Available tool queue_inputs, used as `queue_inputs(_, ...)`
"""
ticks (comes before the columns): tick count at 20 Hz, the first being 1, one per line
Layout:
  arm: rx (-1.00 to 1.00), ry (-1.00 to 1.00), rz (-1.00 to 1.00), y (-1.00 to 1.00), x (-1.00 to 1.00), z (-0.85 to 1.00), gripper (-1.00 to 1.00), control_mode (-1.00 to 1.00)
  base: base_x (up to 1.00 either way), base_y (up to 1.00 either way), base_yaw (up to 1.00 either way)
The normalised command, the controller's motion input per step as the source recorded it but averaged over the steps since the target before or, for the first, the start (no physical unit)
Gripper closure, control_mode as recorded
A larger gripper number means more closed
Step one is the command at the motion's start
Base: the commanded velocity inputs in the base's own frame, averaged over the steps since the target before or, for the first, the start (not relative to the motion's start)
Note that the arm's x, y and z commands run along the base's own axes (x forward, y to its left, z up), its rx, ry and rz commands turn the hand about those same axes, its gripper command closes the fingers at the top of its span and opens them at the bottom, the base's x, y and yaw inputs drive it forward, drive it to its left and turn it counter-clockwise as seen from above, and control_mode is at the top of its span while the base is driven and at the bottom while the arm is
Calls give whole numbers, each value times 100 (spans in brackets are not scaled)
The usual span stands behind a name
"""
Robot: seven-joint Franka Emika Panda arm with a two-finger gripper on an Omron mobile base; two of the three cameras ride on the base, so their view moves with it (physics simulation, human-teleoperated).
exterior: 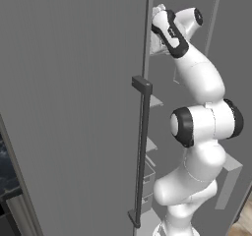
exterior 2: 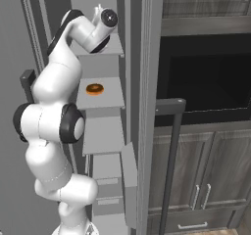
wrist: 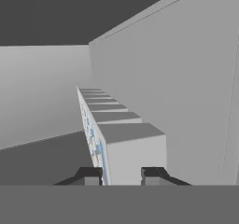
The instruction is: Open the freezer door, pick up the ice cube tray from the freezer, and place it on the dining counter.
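Observation:
The freezer door (exterior: 74,107) stands swung open at the left, its dark bar handle (exterior: 141,151) facing me. My arm reaches into the top of the freezer (exterior 2: 100,131), above its light-grey shelves. In the hand view the pale blue-white ice cube tray (wrist: 116,129) runs away from the camera, seen end on. My gripper (wrist: 121,175) is shut on its near end, one dark finger on each side. The hand (exterior: 157,38) sits high beside the door's edge, and it shows again as the hand (exterior 2: 100,16) over the top shelf. The dining counter is out of view.
An orange doughnut (exterior 2: 94,88) lies on a middle shelf below the hand. Drawers (exterior 2: 108,190) fill the freezer's lower part. The other grey door's edge (exterior 2: 146,106) and its bar handle (exterior 2: 169,155) stand close on the right, with dark wood cabinets (exterior 2: 206,190) beyond.

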Motion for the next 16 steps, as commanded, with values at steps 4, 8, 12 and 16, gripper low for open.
queue_inputs(4,0,0,0,-2,-32,0,100,-100,0,0,0)
queue_inputs(8,0,0,0,-1,-39,0,100,-100,0,0,0)
queue_inputs(12,0,0,0,-7,-30,0,100,-100,0,0,0)
queue_inputs(16,0,0,0,-14,-30,0,100,-100,0,0,0)
